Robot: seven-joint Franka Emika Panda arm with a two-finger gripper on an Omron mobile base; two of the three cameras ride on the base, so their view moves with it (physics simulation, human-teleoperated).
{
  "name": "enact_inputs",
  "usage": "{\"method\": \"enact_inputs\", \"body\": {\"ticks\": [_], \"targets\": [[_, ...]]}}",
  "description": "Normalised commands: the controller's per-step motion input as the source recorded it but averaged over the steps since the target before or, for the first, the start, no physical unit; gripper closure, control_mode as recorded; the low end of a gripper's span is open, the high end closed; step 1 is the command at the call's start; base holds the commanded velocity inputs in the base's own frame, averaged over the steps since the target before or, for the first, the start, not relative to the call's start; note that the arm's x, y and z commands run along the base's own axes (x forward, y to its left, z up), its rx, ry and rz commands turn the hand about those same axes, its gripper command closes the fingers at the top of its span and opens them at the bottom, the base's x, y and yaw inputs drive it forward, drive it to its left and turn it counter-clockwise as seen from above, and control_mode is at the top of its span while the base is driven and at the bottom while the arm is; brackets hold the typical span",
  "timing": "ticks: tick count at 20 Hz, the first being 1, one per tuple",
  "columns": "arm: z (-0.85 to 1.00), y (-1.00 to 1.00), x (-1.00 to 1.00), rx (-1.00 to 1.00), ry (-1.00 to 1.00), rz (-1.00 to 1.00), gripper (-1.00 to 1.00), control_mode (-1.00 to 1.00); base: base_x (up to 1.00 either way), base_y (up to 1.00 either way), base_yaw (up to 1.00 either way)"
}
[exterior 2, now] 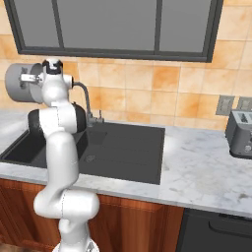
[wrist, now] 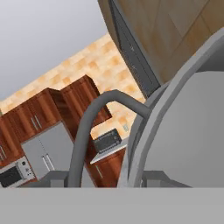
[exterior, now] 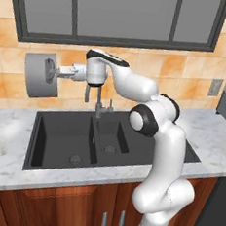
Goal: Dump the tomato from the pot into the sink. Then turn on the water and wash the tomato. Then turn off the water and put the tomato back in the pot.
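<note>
The marble bench (exterior: 214, 144) runs along the tiled wall under a dark-framed window (exterior: 119, 13), with wooden cabinet doors (exterior: 76, 209) below it. Set into the bench is the dark sink (exterior: 59, 136), a wide basin beside a smaller one, each with a round drain; both basins look bare from the base views. The gooseneck faucet (exterior 2: 84, 96) rises at the back edge of the sink, with no stream coming from it. A grey toaster (exterior 2: 241, 130) stands on the bench well off to the right.

The white arm reaches up and to the left, holding the pot (exterior: 40, 74) in the air above the left end of the sink, tipped on its side so that its curved side wall faces the left base camera. The gripper (exterior: 54, 71) is at the pot's rim; in the hand view the jaws stand wide apart, holding the pot's curved handle and wall.

The tomato cannot be made out in any view.
</note>
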Motion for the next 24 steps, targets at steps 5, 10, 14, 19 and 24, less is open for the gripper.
{"method": "enact_inputs", "body": {"ticks": [5, 10, 14, 19, 24], "targets": [[0.4, -0.17, 0.01, 0.14, 0.0, -0.02, 1.0, -1.0, 0.0, 0.0, 0.0], [0.41, -0.22, 0.01, 0.19, 0.0, -0.02, 1.0, -1.0, 0.0, 0.0, 0.0], [0.37, -0.22, 0.01, 0.13, 0.0, -0.03, 1.0, -1.0, 0.0, 0.0, 0.0], [0.28, -0.26, 0.09, 0.12, 0.0, -0.03, 1.0, -1.0, 0.0, 0.0, 0.0], [0.34, -0.31, 0.03, 0.14, 0.0, -0.03, 1.0, -1.0, 0.0, 0.0, 0.0]]}}
